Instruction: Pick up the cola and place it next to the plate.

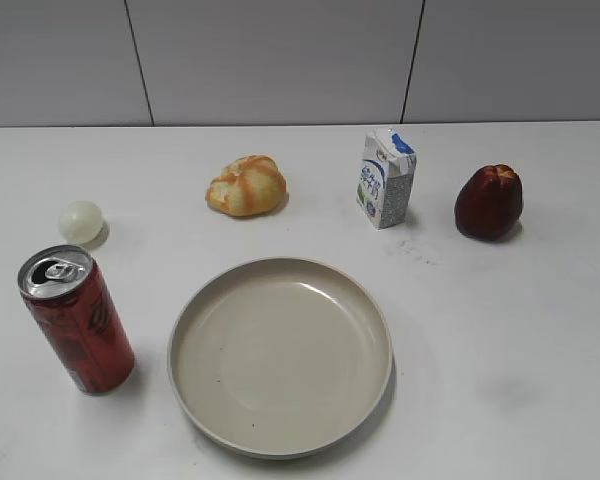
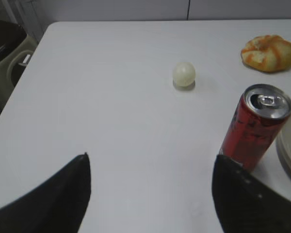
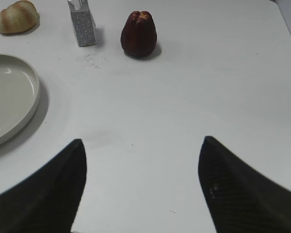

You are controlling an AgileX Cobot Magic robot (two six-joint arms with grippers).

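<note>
Cola (image 1: 77, 320) stands upright at the lower left of the exterior frame, just left of the plate (image 1: 280, 355) and apart from its rim. The plate occupies the lower centre. A pale ball (image 1: 81, 221) lies above the cola at mid left. A bread roll (image 1: 246, 185) sits upper centre, a milk carton (image 1: 386, 178) upper right of centre, and a dark red fruit (image 1: 489, 202) at far right. In the left wrist view, the left gripper (image 2: 150, 194) has its fingers spread wide, holding nothing; the cola appears at mid right, by the right fingertip. In the right wrist view, the right gripper (image 3: 141, 189) is likewise spread apart over bare table (image 3: 194, 97)
</note>
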